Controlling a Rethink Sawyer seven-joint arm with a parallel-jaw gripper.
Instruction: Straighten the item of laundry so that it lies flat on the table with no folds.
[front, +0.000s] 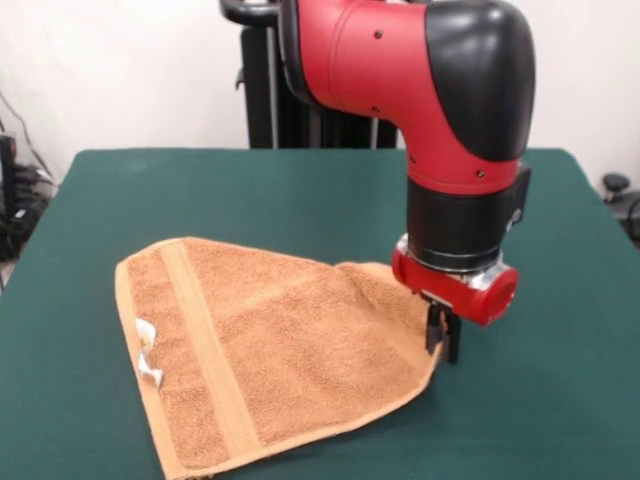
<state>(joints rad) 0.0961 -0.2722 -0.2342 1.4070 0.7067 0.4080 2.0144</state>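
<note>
The orange-tan towel (270, 350) lies on the green table (560, 400) at the front left. Its left end lies flat, with a woven border band (205, 350) and a small white tag (147, 352). Its right part narrows to a point and looks folded over along the far edge. My gripper (443, 345) hangs from the red and black arm (440, 90) at the towel's right tip. Its dark fingers (434, 330) stand close together, low on the table, and seem pinched on the towel's right edge.
The robot's black pedestal (300, 120) stands at the table's far side. Cables and dark equipment (15, 190) are beyond the left edge, and a dark object (620, 195) is beyond the right edge. Green table surface shows to the right of and behind the towel.
</note>
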